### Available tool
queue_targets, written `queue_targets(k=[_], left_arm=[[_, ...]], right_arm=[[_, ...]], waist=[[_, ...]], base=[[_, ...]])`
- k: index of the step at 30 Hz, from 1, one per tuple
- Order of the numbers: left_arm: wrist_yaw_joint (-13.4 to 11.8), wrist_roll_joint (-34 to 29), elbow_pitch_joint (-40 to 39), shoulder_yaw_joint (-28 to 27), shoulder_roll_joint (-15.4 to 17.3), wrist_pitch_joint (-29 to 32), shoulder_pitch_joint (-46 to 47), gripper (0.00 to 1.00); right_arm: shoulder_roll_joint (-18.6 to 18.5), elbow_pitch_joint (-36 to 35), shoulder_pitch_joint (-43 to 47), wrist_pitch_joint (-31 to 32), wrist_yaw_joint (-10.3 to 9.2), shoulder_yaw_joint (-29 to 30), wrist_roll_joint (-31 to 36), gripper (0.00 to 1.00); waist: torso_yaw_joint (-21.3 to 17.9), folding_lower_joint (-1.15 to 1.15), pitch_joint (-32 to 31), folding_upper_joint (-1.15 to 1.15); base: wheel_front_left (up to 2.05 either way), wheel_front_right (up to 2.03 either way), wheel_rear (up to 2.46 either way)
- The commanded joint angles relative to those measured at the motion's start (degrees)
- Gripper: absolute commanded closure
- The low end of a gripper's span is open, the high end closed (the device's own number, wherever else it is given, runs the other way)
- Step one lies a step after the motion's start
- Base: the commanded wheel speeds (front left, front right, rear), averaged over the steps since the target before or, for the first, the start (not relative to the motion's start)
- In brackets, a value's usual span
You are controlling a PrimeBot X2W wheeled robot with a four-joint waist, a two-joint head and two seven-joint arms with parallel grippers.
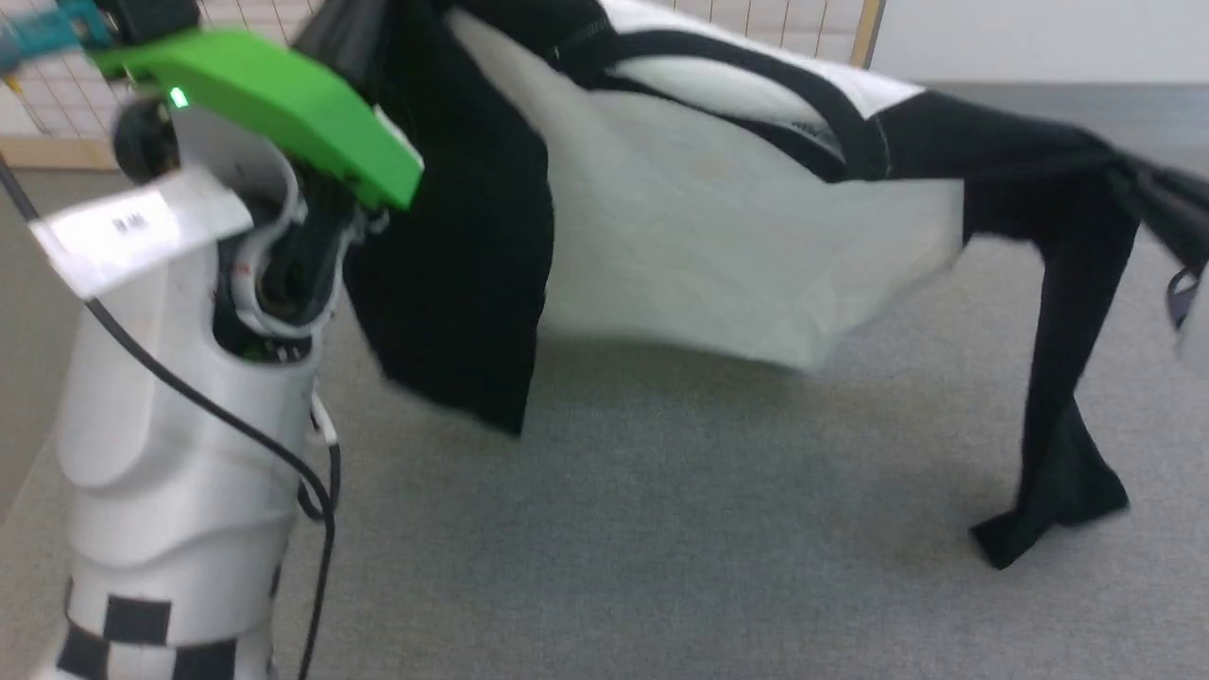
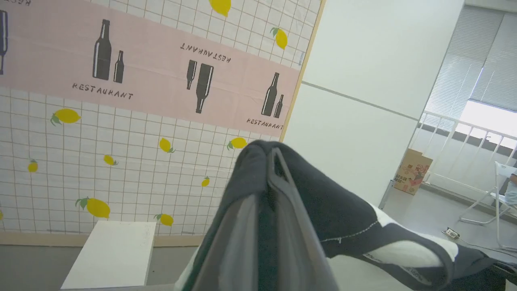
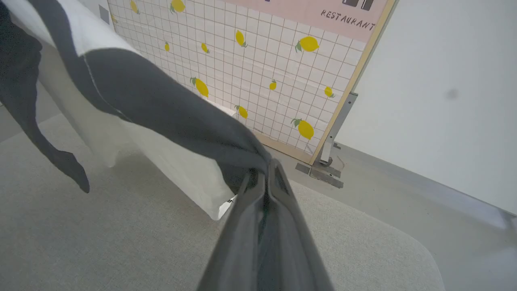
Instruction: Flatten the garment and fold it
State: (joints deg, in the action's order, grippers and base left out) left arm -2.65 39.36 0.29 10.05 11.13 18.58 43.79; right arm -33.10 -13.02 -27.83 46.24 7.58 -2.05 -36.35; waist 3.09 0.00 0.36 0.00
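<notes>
Left claw (image 2: 268, 178) and right claw (image 3: 267, 176) pinch garment (image 1: 708, 217).

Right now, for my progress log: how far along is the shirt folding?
Done: the garment is picked up, pinched by the left gripper and right gripper. In hand: it hangs stretched between them above the grey mat, both sleeves dangling. Left: laying it flat, then every fold.

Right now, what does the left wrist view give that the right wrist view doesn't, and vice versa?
Left wrist view adds: a cardboard box, window blinds and a white block by the wall. Right wrist view adds: the grey mat, a hanging black sleeve and the panel's metal foot. Both: the lemon-print panel, and the garment pinched in a shut gripper, left gripper and right gripper.
</notes>
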Motion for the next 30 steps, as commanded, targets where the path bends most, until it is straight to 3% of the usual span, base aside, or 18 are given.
queue_targets(k=[1,12,22,30], left_arm=[[-0.2,-1.0,0.1,-0.1,0.6,0.3,2.2,1.0],[-0.2,-2.4,9.7,-0.5,3.5,3.1,12.4,1.0],[0.9,-6.9,22.7,2.9,6.7,6.6,26.0,1.0],[0.7,-12.0,29.9,3.9,8.9,1.9,39.8,1.0]], right_arm=[[-0.4,0.2,-2.0,-0.4,-0.09,0.1,-1.4,1.0],[-0.8,5.7,-14.3,0.3,-0.09,-3.5,-2.9,1.0],[0.9,14.7,-33.1,0.4,-0.09,-10.4,2.1,1.0],[3.2,25.6,-51.2,-6.9,-0.09,-14.9,9.7,1.0]], waist=[[-0.2,0.0,-2.1,0.0],[-1.3,0.0,-1.0,0.0],[-2.8,0.0,11.8,0.0],[-5.5,0.0,22.7,0.0]], base=[[0.0,0.0,0.0],[0.0,0.0,0.0],[0.0,0.0,0.0],[0.0,0.0,0.0]])
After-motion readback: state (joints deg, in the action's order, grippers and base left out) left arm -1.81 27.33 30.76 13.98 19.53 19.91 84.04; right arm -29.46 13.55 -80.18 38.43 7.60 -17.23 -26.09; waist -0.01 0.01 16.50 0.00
